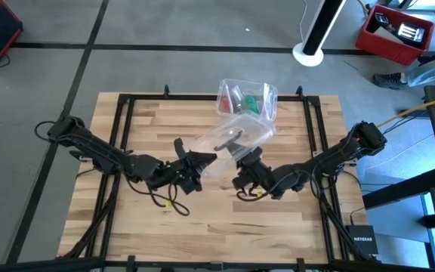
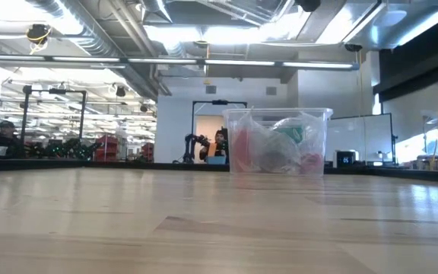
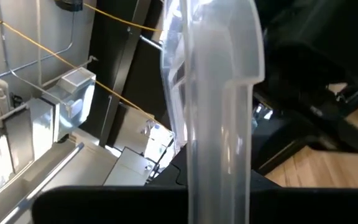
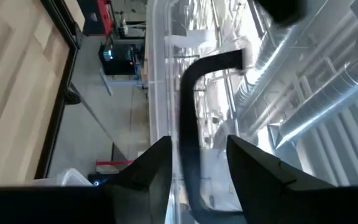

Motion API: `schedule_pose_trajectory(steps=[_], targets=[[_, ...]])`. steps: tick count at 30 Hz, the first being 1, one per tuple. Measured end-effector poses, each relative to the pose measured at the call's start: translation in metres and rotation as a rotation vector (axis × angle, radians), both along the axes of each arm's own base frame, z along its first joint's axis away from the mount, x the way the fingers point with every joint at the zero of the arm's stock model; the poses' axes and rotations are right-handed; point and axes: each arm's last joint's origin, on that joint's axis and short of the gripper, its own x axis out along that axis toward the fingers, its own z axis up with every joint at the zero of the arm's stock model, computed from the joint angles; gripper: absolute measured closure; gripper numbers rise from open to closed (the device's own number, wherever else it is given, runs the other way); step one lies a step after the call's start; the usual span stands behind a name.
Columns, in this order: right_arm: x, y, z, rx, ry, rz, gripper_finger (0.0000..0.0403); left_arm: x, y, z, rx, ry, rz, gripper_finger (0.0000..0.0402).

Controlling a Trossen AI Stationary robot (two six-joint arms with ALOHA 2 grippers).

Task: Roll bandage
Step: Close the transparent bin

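We are already under way: both pincers hold the clear plastic lid aloft, left pincer clenched on its edge, right pincer gripping its dark handle. The teal-green bandage lies unrolled-untouched inside the clear plastic box on the wooden table.

We see even, bright light from above: long ceiling lamps glow white in the low view and blow out to glare. The table lies evenly lit, with only soft, faint shadows under the arms. Near the low camera the wood is out of focus. In the left wrist view the clear lid is milky and blurred; in the right wrist view, reflections streak it.
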Motion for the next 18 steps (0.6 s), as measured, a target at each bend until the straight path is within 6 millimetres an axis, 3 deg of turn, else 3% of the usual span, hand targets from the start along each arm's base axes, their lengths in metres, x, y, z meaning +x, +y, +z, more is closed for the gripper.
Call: schedule_pose_trajectory(steps=[14,18], targets=[[0.008,-0.018,-0.003,-0.022,0.031,-0.004,0.0248,-0.002,-0.005,0.005,-0.029,-0.023,-0.027,0.0396],[0.007,-0.013,-0.004,0.014,0.005,0.022,0.0278,-0.002,-0.005,0.005,-0.028,-0.016,-0.012,0.0396]])
